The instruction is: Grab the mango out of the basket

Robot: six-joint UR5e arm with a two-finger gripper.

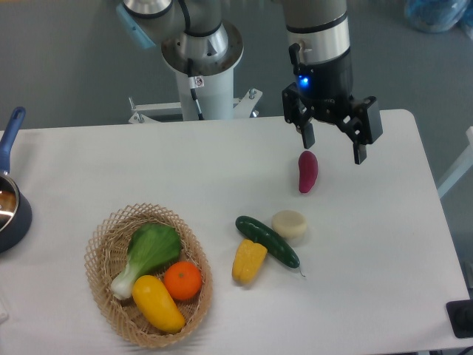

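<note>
A white table (pixel 384 244) carries a woven wicker basket (pixel 100 255) at front left, a dark blue pot (pixel 11 214) at the left edge, and toward the centre a yellow corn piece (pixel 249 261) touching a dark green cucumber (pixel 267 241), a pale round piece (pixel 290 224) beside it, and a purple sweet potato (pixel 307 171).

Robot lab: pedestal-mounted arm (pixel 199 44), white table (pixel 384 244), toy food.

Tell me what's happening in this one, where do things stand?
A single robot arm hangs over the far right of the table, its gripper open and empty above a purple-red sweet potato. The mango lies untouched in the basket at the front left, beside an orange and a leafy green. Nothing is being held.
</note>
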